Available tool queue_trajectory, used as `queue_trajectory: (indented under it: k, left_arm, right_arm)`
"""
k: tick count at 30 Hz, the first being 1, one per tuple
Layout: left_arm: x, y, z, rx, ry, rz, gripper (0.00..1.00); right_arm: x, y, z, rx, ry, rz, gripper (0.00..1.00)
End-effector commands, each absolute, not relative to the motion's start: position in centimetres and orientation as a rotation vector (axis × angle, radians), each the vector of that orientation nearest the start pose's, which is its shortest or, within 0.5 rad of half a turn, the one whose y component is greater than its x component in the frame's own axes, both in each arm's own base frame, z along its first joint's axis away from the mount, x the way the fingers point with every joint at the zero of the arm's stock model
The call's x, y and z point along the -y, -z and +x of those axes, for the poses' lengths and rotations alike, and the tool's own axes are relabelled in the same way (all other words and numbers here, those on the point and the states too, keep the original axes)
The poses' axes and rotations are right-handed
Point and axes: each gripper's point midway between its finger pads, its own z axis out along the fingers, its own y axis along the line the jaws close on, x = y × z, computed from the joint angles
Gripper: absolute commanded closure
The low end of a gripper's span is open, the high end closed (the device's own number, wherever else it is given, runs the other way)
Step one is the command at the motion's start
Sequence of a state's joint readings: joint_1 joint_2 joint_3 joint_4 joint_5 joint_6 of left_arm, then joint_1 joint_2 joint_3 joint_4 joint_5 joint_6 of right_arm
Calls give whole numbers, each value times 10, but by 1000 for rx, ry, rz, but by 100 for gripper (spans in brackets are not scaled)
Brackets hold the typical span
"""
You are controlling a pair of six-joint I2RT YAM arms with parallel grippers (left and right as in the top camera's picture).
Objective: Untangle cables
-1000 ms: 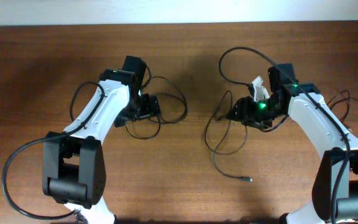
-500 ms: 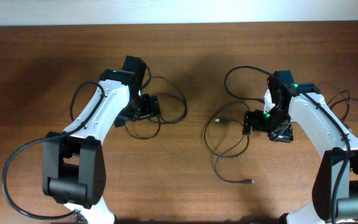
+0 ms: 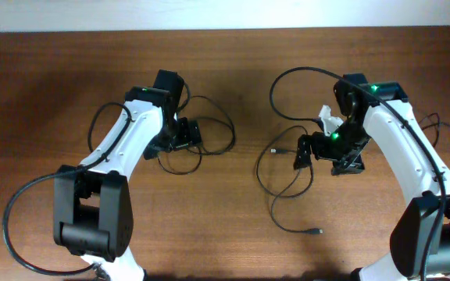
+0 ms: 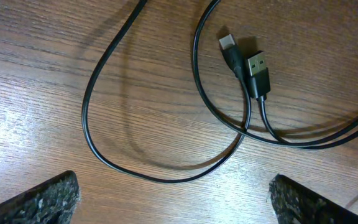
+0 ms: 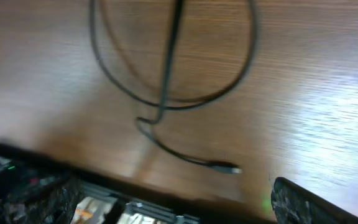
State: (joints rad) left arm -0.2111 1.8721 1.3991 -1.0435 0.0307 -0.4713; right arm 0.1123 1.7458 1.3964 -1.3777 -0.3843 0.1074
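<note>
One thin black cable (image 3: 219, 119) lies in loose loops around my left gripper (image 3: 187, 134). In the left wrist view its loop (image 4: 104, 146) and two plug ends (image 4: 255, 62) lie flat on the wood ahead of the open, empty fingers (image 4: 173, 186). A second thin black cable (image 3: 275, 176) lies in loops left of my right gripper (image 3: 324, 152), ending in a small plug (image 3: 315, 231). The blurred right wrist view shows this cable (image 5: 166, 102) and its plug (image 5: 225, 167) below wide-apart fingers (image 5: 173, 196) with nothing between them.
The thicker black cables of the arms loop at the left base (image 3: 22, 195) and at the right edge (image 3: 432, 129). The wooden table (image 3: 225, 234) ends at a white wall along the top (image 3: 225, 12).
My right arm swung out and back, shifting right and up; the arc of cable by it rose again and the loops and plug on the table shifted a little. The left arm has not moved.
</note>
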Motion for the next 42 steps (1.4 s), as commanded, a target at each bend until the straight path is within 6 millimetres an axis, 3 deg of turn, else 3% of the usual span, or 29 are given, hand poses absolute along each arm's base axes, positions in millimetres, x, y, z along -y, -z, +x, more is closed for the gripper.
queue_trajectory:
  k: [1, 7, 14, 19, 22, 27, 31, 35, 42]
  left_arm:
    - [82, -61, 348, -3080, 83, -388, 1]
    - [82, -61, 348, -3080, 83, -388, 1]
    - [82, -61, 348, -3080, 83, -388, 1]
    - [82, -61, 348, -3079, 83, -388, 1]
    - [82, -61, 348, -3079, 83, -388, 1]
    - [82, -61, 348, -3078, 84, -388, 1]
    - [82, -61, 349, -3077, 84, -387, 1]
    - [82, -61, 349, -3077, 84, -387, 1]
    - [82, -61, 349, -3077, 84, -387, 1]
  right_arm:
    - [-110, -111, 262, -3306, -736, 212, 2]
    - [-108, -77, 246, -3327, -639, 919, 1]
    - [-115, -51, 251, -3209, -589, 1242, 1]
    - [-137, -26, 243, -3163, -557, 1330, 0]
    - [-136, -19, 249, -3105, -470, 1361, 6]
    - [-137, -19, 249, -3073, -464, 1455, 7]
    - [-136, -21, 237, -3113, -427, 1489, 7]
    - [-144, -25, 235, -3132, -504, 1504, 4]
    - [-148, -25, 242, -3084, -544, 1568, 8]
